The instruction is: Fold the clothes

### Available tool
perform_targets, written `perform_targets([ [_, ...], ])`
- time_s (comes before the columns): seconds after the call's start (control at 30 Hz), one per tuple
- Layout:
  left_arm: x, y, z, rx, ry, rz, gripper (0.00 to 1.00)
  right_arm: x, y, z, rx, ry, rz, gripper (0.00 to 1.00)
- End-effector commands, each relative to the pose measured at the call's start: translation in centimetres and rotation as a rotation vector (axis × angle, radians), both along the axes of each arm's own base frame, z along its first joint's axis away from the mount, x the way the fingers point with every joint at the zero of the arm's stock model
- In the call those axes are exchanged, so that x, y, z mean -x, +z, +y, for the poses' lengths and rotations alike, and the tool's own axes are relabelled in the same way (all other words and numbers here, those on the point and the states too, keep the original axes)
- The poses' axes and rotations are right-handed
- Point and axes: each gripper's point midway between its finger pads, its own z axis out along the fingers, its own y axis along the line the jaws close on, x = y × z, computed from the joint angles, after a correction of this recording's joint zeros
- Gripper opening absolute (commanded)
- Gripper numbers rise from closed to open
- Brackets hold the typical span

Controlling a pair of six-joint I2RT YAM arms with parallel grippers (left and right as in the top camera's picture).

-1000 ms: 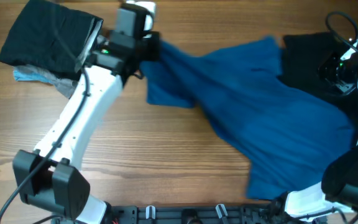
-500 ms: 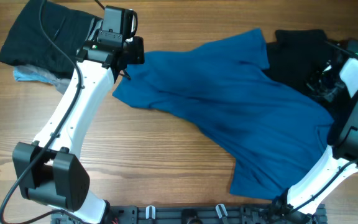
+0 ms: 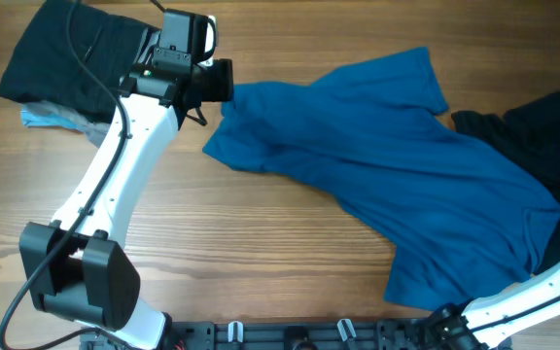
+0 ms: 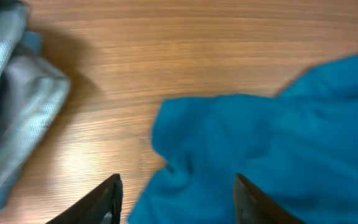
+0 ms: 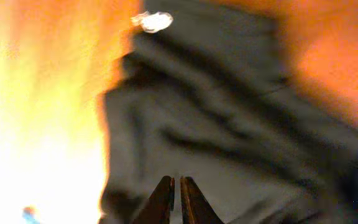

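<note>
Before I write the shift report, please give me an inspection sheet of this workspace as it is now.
surface: wooden table, grain visible around the clothes.
job's things: blue shirt spread crumpled, unfolded; black garment at right edge; black pile far left, grey and light-blue pieces beneath.
clutter: nothing seen.
grippers: left fingers open above the shirt's edge; right fingers shut over the black garment.
cables: black cable crossing the black pile.
surroundings: dark rail at the near edge.
</note>
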Motion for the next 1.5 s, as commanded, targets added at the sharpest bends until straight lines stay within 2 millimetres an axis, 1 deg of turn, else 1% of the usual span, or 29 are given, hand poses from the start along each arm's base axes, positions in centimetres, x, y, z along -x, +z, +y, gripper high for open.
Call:
perform_targets([
  [0.0,1.9,-0.3,-5.9,0.163,-0.238,0.055,0.57,-2.5,4.3,6.3,-0.075,0.156,-0.076,0.08],
  [0.07,2.8,-2.5,-8.3,0.141,-0.316,0.098,0.58,-2.8,3.8,8.9,-0.125,0.2,-0.034,0.08],
  [0.1,3.1,-4.6,-10.2,0.11,-0.39,0.12,0.56,-3.0,3.3,11.1,-0.158,0.248,0.001,0.08],
  [0.13,3.2,-6.3,-11.6,0.097,-0.43,0.133,0.51,-3.2,3.2,12.1,-0.168,0.272,0.014,0.08],
  [0.27,3.3,-12.5,-16.6,0.111,-0.531,0.168,0.19,-3.3,2.6,15.2,-0.188,0.356,0.081,0.09],
  [0.3,3.5,-14.4,-17.5,0.109,-0.549,0.186,0.13,-3.1,2.4,15.7,-0.191,0.362,0.104,0.1],
  [0.33,3.7,-15.7,-17.8,0.101,-0.552,0.2,0.11,-2.9,2.2,16.0,-0.19,0.363,0.127,0.11],
  [0.37,3.4,-17.6,-17.4,0.076,-0.503,0.227,0.08,-2.4,1.6,16.3,-0.191,0.361,0.167,0.12],
  [0.43,2.1,-19.9,-13.9,-0.021,-0.305,0.26,0.04,-1.6,0.6,16.6,-0.198,0.343,0.224,0.13],
  [0.47,1.2,-20.2,-11.5,-0.072,-0.188,0.264,0.05,-0.9,-0.3,16.7,-0.206,0.32,0.27,0.13],
  [0.5,0.0,-20.5,-7.1,-0.136,-0.014,0.274,0.07,0.1,-1.5,16.9,-0.213,0.3,0.323,0.14],
  [0.53,-0.4,-20.5,-4.8,-0.152,0.049,0.285,0.06,0.7,-2.4,17.1,-0.221,0.296,0.352,0.14],
  [0.57,-0.8,-20.5,-1.5,-0.153,0.117,0.315,0.04,1.3,-3.4,17.3,-0.236,0.286,0.377,0.15],
  [0.6,-0.9,-20.6,0.6,-0.144,0.178,0.339,0.04,1.7,-4.1,17.5,-0.249,0.273,0.391,0.15],
  [0.63,-1.1,-20.6,3.6,-0.124,0.251,0.37,0.04,2.1,-5.0,17.8,-0.258,0.271,0.403,0.15],
  [0.67,-1.3,-20.5,5.3,-0.099,0.293,0.384,0.04,2.2,-5.6,18.0,-0.265,0.273,0.404,0.16],
  [0.73,-2.2,-19.6,7.1,0.027,0.322,0.398,0.04,2.9,-7.2,19.1,-0.295,0.283,0.419,0.18],
  [0.8,-2.9,-18.4,7.5,0.082,0.325,0.375,0.04,3.4,-8.6,20.6,-0.329,0.304,0.433,0.19],
  [0.87,-3.7,-16.7,6.5,0.128,0.287,0.332,0.04,4.1,-10.4,22.9,-0.356,0.341,0.465,0.19],
  [0.93,-4.1,-15.1,4.9,0.135,0.232,0.284,0.04,5.5,-12.9,23.9,-0.335,0.305,0.537,0.1],
  [1.0,-4.2,-14.3,3.8,0.135,0.207,0.267,0.07,7.6,-15.0,21.7,-0.24,0.121,0.637,0.05],
  [1.03,-4.0,-14.0,2.9,0.134,0.189,0.262,0.09,8.9,-15.7,19.0,-0.163,-0.017,0.671,0.04],
  [1.1,-3.8,-13.8,1.9,0.132,0.168,0.262,0.14,9.8,-15.4,14.6,-0.104,-0.15,0.645,0.04],
  [1.17,-3.5,-13.7,1.0,0.131,0.149,0.264,0.25,10.3,-13.8,10.0,-0.101,-0.262,0.567,0.04],
  [1.23,-3.2,-13.6,-0.2,0.13,0.124,0.265,0.34,9.6,-11.0,5.1,-0.091,-0.278,0.418,0.04],
  [1.3,-3.0,-13.4,-1.3,0.122,0.079,0.26,0.42,8.9,-7.6,1.5,-0.064,-0.278,0.301,0.04],
  [1.33,-2.8,-13.4,-1.8,0.112,0.045,0.256,0.44,8.7,-6.4,0.5,-0.049,-0.284,0.273,0.04],
  [1.4,-2.4,-13.0,-2.8,0.094,-0.002,0.248,0.48,8.1,-2.1,-1.9,0.0,-0.284,0.192,0.04],
  [1.47,-2.4,-11.8,-3.2,0.099,-0.013,0.227,0.5,6.1,1.9,-2.0,0.023,-0.207,0.087,0.08],
])
